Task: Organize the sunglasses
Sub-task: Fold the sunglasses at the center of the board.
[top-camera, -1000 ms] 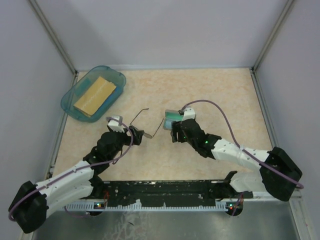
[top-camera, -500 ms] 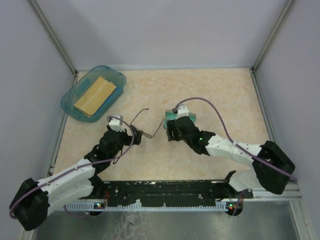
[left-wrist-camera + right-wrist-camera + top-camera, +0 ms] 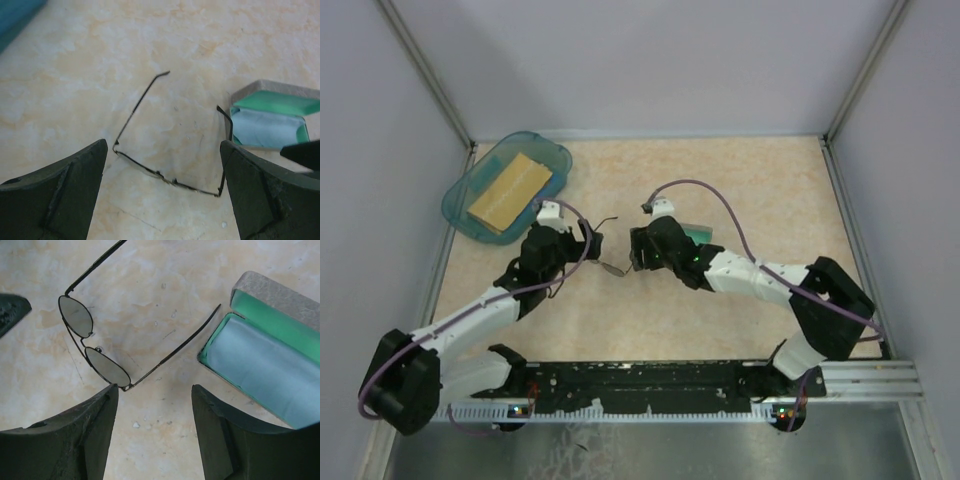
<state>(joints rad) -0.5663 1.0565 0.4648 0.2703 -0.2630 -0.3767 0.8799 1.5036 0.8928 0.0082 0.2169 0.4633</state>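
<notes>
The sunglasses [image 3: 610,266] lie open on the table between my two grippers, temple arms spread. In the left wrist view the sunglasses' [image 3: 165,176] front bar sits between my open left gripper's [image 3: 164,146] fingers, untouched. In the right wrist view the sunglasses' [image 3: 106,368] lenses lie just beyond the left finger of my open, empty right gripper [image 3: 155,390]. From above, my left gripper [image 3: 584,238] is left of the glasses and my right gripper [image 3: 636,250] is right of them.
The open grey case [image 3: 280,300] with green lining holds a light blue cloth [image 3: 260,367]; it lies right of the glasses and also shows from above [image 3: 700,231] and in the left wrist view [image 3: 272,117]. A blue tray [image 3: 470,190] holding a tan block [image 3: 510,188] sits far left.
My right gripper has swung left, away from the case and up to the glasses. My left gripper has moved farther out along the glasses' left side. The glasses have stayed put.
</notes>
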